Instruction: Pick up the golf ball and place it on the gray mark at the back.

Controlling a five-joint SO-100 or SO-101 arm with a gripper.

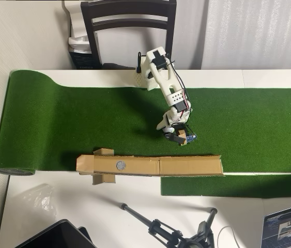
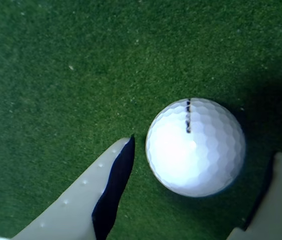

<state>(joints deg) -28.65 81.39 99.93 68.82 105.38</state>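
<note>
— Nearest the wrist lens: two pale fingers (image 2: 88,200), spread apart, one low on the left of that view with a dark inner pad, the other cut off at the lower right edge.

— And between them?

— Golf ball (image 2: 196,146), white and dimpled, with a short dark line printed near its top. Resting on green turf (image 2: 55,75), just ahead of the gripper (image 2: 203,187). Flanked on both sides, touched by neither finger as far as visible: a sliver of green between ball and left finger, a shadowed gap toward the right one.

— Why held that way?

— Likely straddling the ball so a single closing squeeze lands across its widest part. Judged as poised for the grasp, not yet gripping.

— Seen from overhead?

— White arm (image 1: 167,85) bent down over the turf; ball itself hidden beneath the gripper (image 1: 179,137). Further out from the ball, toward the bottom edge of that view, a long brown cardboard strip (image 1: 186,166) lying along the turf's border. Gray mark (image 1: 120,165) printed on it, well apart from the ball, off to the left along the strip. Nothing resting on the mark.

— Beyond that?

— Black tripod (image 1: 161,227) on the white table, past the strip from the ball; dark chair (image 1: 128,23) on the opposite side, behind the arm's base.
</note>
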